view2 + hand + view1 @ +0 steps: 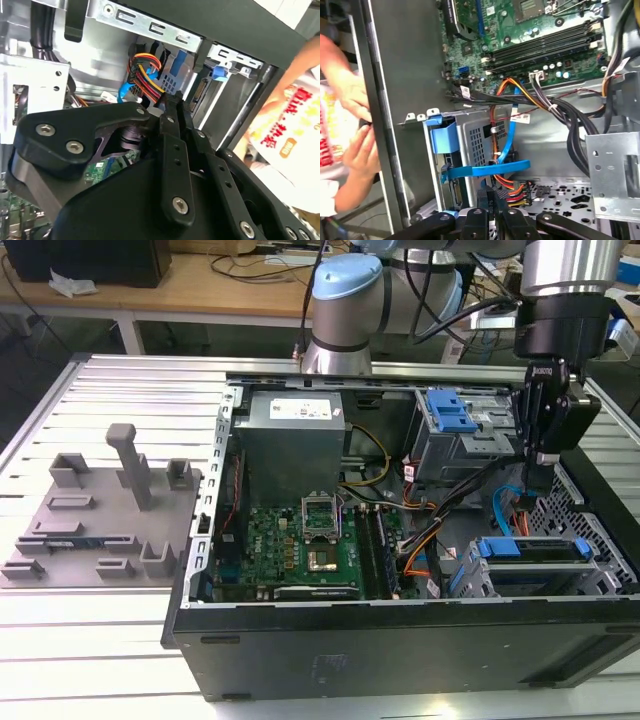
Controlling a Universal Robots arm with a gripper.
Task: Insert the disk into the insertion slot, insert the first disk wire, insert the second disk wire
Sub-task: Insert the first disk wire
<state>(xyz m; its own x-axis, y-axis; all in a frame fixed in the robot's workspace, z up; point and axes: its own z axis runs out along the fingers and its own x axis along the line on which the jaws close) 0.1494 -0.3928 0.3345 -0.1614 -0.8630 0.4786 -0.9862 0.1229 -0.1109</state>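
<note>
The disk [530, 549] sits in the insertion slot [463, 576], the grey sheet-metal cage just below and ahead of the jaws. What shows of it is its bright blue carrier frame around a dark top face. In the first wrist view the carrier's blue end plate [444, 142] lies flush with the cage's front edge, close beside the fingertips. The gripper [540, 477] hangs fingers-down in the gap between this cage and the second cage [450, 440], the one with the blue latch. The case's side wall stands near on the exterior view's right, with perforated floor beneath, so the room around the jaws is narrow. In both wrist views the gripper [175, 103] [492, 198] has its jaws drawn nearly together on the end of one red, orange and yellow power wire bundle [146, 64] [514, 192]. The plug itself is hidden between them. One blue flat data cable [510, 137] runs down the cage face just past the fingertips. Beyond the case wall, two hands [356, 97] [362, 150] hold a small dark thing. Well apart from the jaws lie the motherboard [300, 540] and one grey fixture tray [60, 540].
</note>
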